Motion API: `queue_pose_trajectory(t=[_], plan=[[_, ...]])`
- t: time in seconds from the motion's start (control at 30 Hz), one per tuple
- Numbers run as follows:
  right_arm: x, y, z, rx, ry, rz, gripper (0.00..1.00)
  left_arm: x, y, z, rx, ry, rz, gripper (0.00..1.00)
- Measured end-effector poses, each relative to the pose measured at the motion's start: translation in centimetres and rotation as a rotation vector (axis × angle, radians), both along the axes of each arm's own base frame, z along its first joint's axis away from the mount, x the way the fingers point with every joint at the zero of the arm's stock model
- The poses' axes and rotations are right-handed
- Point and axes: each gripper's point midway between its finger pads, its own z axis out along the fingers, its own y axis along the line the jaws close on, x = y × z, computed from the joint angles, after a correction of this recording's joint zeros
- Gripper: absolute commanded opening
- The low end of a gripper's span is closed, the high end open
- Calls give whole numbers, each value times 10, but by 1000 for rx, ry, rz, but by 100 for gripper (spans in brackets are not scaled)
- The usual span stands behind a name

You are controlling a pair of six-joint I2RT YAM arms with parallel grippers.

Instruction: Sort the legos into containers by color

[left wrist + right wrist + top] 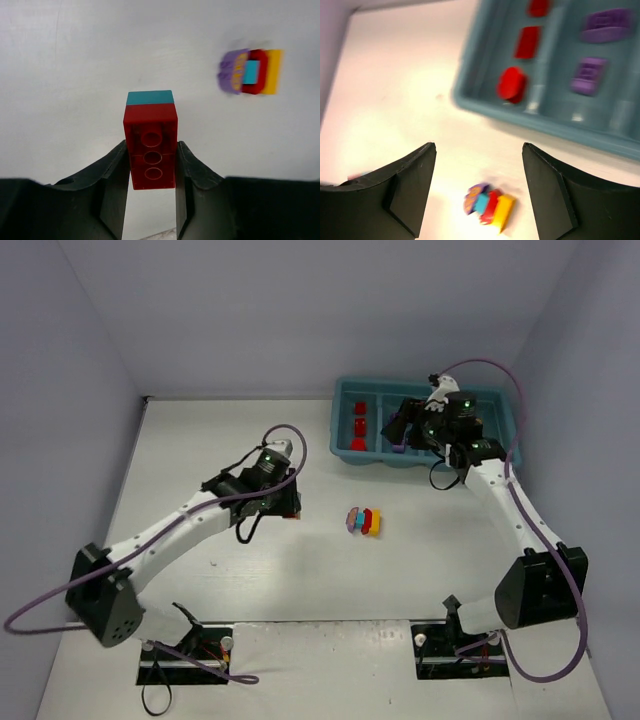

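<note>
One red brick [150,131] (cyan-capped) pinched in left gripper [151,150] — perhaps lifted.

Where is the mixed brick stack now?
Top view: the stack lies on the white table, on the near side of the blue tray, by its left end.

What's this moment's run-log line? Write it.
left claw: shut on red-cyan brick | right claw: open, empty, near tray | mixed stack: on table

White-linked left arm [168,530] at eight o'clock and right arm [505,502] at four o'clock both carry black joints, green lights and looping purple cables [285,427]
</note>
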Motion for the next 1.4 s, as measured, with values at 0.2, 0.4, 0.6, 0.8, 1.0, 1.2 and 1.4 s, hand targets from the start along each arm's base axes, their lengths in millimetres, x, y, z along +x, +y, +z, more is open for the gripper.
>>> queue_pose_trajectory(t=[0.2, 0.4, 0.6, 0.8, 1.0, 1.2, 1.4], plan=[[-40, 80, 14, 124, -25, 370, 66, 11, -2, 98, -225, -341, -138, 0], [-75, 116, 32, 215, -62, 627, 66, 23, 5, 112, -397, -438, -227, 0], [-113, 150, 40, 256, -83, 849, 65, 12, -19, 124, -550, -457, -418, 0], [-128, 169, 30, 267, -57, 943, 60, -4, -35, 148, -649, -520, -584, 0], [-133, 173, 27, 280, -48, 987, 47, -8, -38, 160, -680, -569, -656, 0], [-141, 176, 30, 283, -67, 1035, 50, -7, -38, 164, -701, -585, -682, 0], [-156, 186, 31, 295, -73, 1111, 52, -6, -43, 164, -727, -588, -716, 0]])
